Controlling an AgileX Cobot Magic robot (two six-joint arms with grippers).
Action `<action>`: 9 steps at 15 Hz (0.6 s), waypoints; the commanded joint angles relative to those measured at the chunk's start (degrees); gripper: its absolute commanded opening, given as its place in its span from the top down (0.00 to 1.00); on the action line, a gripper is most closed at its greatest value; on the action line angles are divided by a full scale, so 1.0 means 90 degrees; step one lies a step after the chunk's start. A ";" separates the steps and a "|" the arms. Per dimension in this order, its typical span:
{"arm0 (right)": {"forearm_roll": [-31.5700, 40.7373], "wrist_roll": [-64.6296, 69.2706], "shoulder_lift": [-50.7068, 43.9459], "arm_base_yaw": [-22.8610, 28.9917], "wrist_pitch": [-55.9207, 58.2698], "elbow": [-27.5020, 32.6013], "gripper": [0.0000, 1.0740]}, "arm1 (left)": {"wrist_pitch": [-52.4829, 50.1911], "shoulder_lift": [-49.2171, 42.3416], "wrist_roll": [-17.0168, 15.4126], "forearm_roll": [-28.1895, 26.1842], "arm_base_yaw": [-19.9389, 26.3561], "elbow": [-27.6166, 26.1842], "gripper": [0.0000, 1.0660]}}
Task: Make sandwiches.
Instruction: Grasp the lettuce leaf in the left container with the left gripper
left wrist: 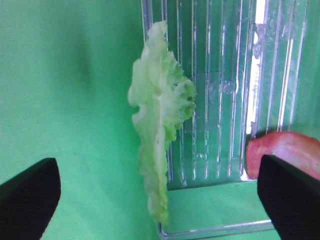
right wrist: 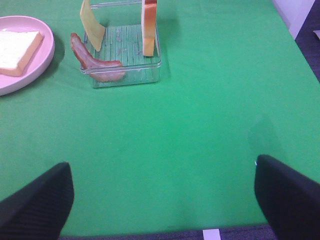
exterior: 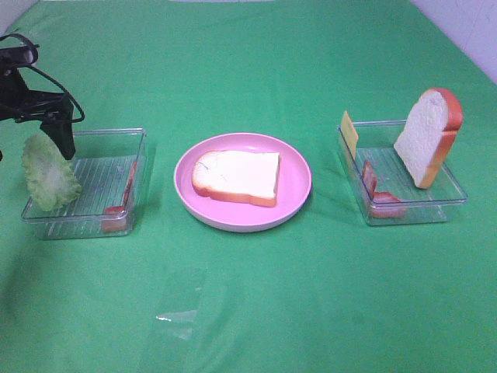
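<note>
A white bread slice [exterior: 237, 176] with orange-brown crust lies flat on the round pink plate [exterior: 297, 190]. A pale green lettuce leaf [exterior: 48, 172] stands on edge against the outer wall of the left clear tray [exterior: 78, 227]. My left gripper [exterior: 62, 144] hovers just above the leaf. In the left wrist view the leaf [left wrist: 160, 125] sits between the wide-open fingers [left wrist: 27, 195] without touching them, and the gripper [left wrist: 160, 200] is empty. A bacon strip [exterior: 120, 210] leans in that tray. My right gripper [right wrist: 160, 200] is open and empty over bare cloth, out of the exterior view.
The right clear tray [exterior: 411, 211] holds an upright bread slice [exterior: 429, 136], a yellow cheese slice [exterior: 349, 132] and bacon [exterior: 377, 190]. The right wrist view shows the same tray [right wrist: 125, 45], cheese [right wrist: 91, 25], bacon [right wrist: 95, 62] and plate [right wrist: 35, 62]. Green cloth covers the table.
</note>
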 commanded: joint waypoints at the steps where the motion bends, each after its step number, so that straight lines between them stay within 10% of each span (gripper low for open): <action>1: -0.0025 0.0045 -0.0166 -0.0025 -0.0006 0.0038 0.10 | -0.0172 0.0121 0.0057 -0.0153 0.0000 0.0045 0.06; 5: -0.0025 0.0045 -0.0166 -0.0025 -0.0006 0.0038 0.10 | -0.0178 0.0108 0.0051 -0.0210 0.0000 0.0045 0.19; 9: -0.0025 0.0045 -0.0166 -0.0025 -0.0006 0.0038 0.10 | -0.0178 0.0108 0.0019 -0.0255 0.0000 0.0045 0.62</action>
